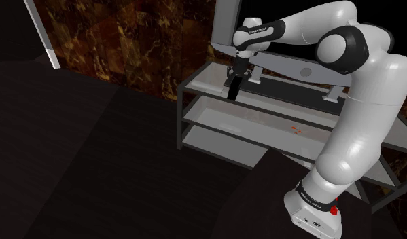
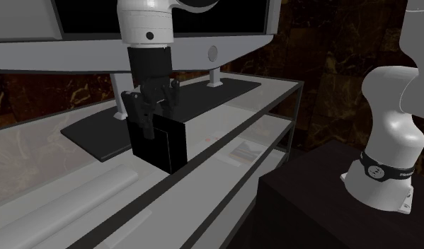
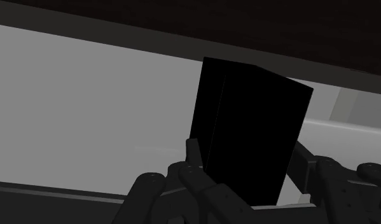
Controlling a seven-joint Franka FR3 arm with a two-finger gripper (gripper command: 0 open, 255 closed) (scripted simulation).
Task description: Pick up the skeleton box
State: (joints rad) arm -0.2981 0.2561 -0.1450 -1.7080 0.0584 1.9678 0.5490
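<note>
A: As the arm (image 2: pixel 146 21) reaches over the top shelf (image 2: pixel 54 187), the hand (image 2: pixel 153 113) sits right down on the box (image 2: pixel 161 148). It's black and upright at the shelf's front edge, just beside the base plate (image 2: pixel 97 131) of the monitor (image 2: pixel 224 18).

B: And the grip?

A: From the wrist, the fingers (image 3: pixel 194 153) press against it on either side. I read the hand as closed on the box.

B: Is it off the shelf?

A: Can't tell. In the second exterior view its bottom edge looks level with the shelf surface, so I'd judge it resting there, or barely clear.

B: So which step is this?

A: The grasp looks made. The lift is what's due.

B: What does that call for?

A: A straight pull upward with a firm squeeze. The box is tall and the hold is near its top, so a jerk could make it swing or slip.

B: Any hazards around it?

A: The screen stands close behind the arm, so I'd go up, not back. The front edge is right there too, and a sideways drag could tip the box over it.
</note>
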